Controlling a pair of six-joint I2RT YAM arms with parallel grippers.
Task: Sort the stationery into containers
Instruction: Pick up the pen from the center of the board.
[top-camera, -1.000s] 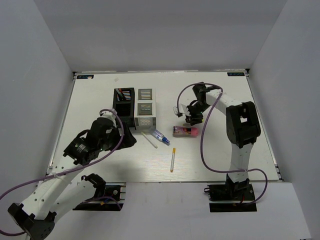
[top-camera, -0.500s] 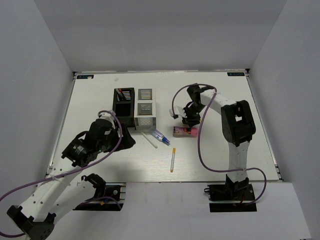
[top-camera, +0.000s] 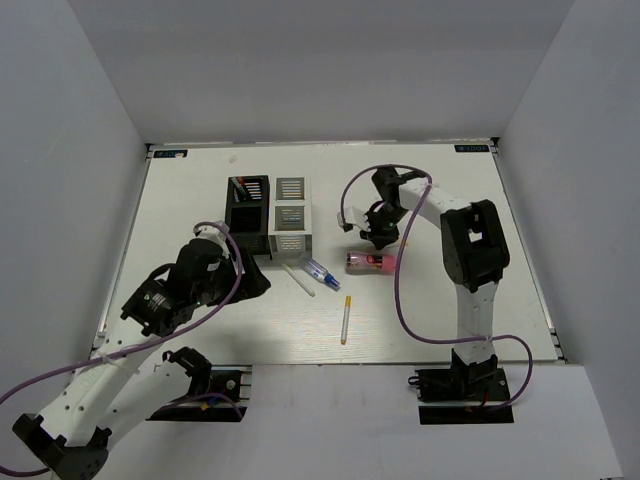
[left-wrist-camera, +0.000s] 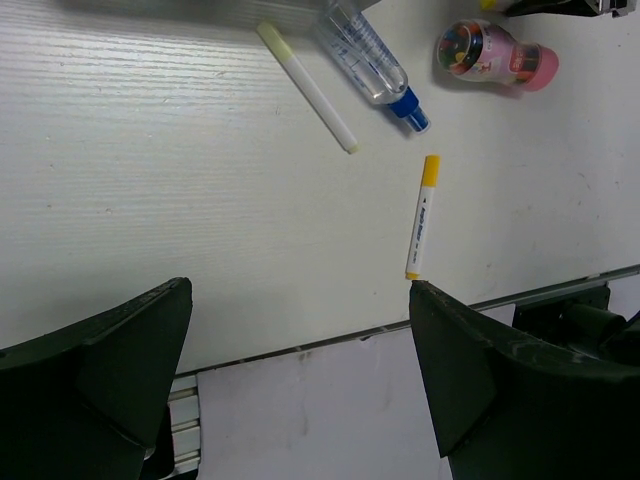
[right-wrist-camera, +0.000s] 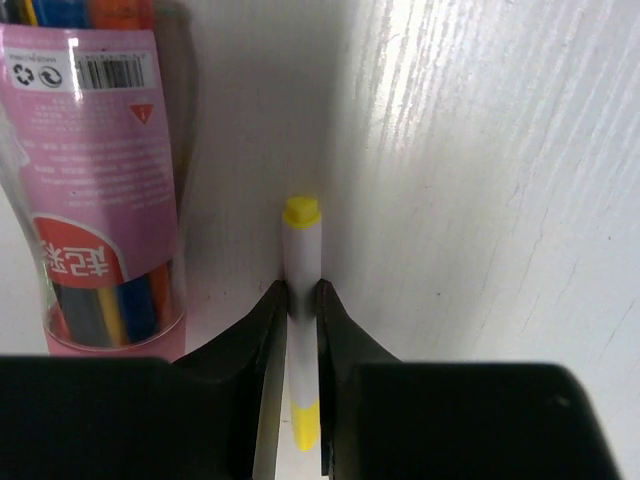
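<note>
My right gripper (top-camera: 377, 233) is shut on a thin white pen with yellow ends (right-wrist-camera: 300, 262), held just above the table beside the pink cylinder (right-wrist-camera: 100, 160). The pink cylinder (top-camera: 370, 263) lies on its side. My left gripper (left-wrist-camera: 300, 290) is open and empty, well above the near table; in the top view it (top-camera: 256, 281) is in front of the black organizer (top-camera: 247, 222). The white-grey organizer (top-camera: 290, 243) adjoins the black one on the right. A yellow-ended pen (top-camera: 345, 319), a pale-ended white pen (top-camera: 297, 279) and a blue-clear spray bottle lie on the table.
A red-tipped pen (top-camera: 240, 190) stands in the black organizer's far compartment. In the left wrist view the two loose pens, the spray bottle and the cylinder (left-wrist-camera: 495, 52) lie ahead of the fingers, and the table's near edge (left-wrist-camera: 300, 350) runs between them. Grey walls enclose the table.
My right gripper has closed beside the pink cylinder, the pen in its jaws. The left arm has barely shifted.
</note>
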